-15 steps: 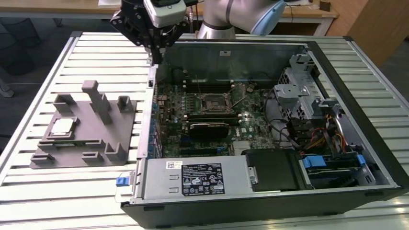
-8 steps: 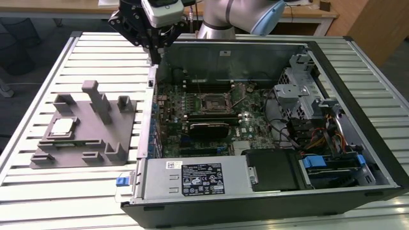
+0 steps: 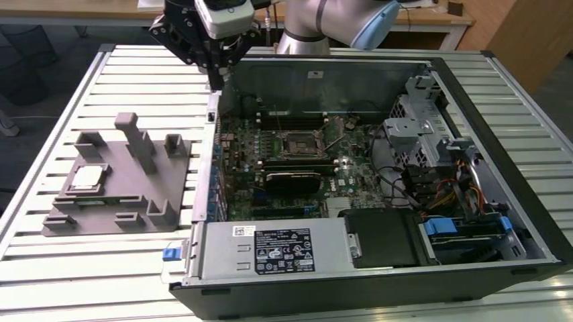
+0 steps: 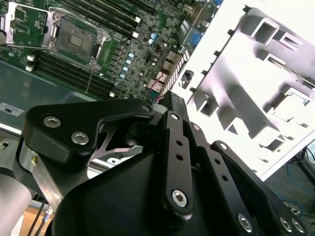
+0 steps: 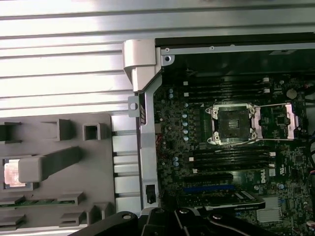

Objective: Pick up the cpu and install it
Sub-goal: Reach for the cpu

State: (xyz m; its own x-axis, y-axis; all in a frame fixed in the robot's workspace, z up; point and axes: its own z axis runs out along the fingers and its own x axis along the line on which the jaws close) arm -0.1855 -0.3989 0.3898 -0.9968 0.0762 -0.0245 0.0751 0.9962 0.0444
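Slatted metal bench (image 3: 80, 282) carries everything. The cpu (image 3: 87, 176) lies flat in a recess of the grey tray (image 3: 134, 201), which sits just beside the open computer case (image 3: 358, 298). Inside the case, the motherboard's socket (image 3: 298, 142) stands empty with its frame lifted. The end effector (image 3: 217, 82) hangs above the case wall, between tray and board. It is shut, with nothing held. I judge that both pick-up and installation are left to do.

Counter (image 3: 90, 282) carries the tray (image 3: 134, 201) at the exterior view's left, with the open computer case (image 3: 528, 201) just beside it at the right. Cpu (image 3: 87, 176) lies on the tray. Motherboard (image 3: 358, 151) lies in the case, socket (image 3: 298, 142) near its middle. Gripper (image 3: 217, 84) hangs above the case wall nearest the tray.
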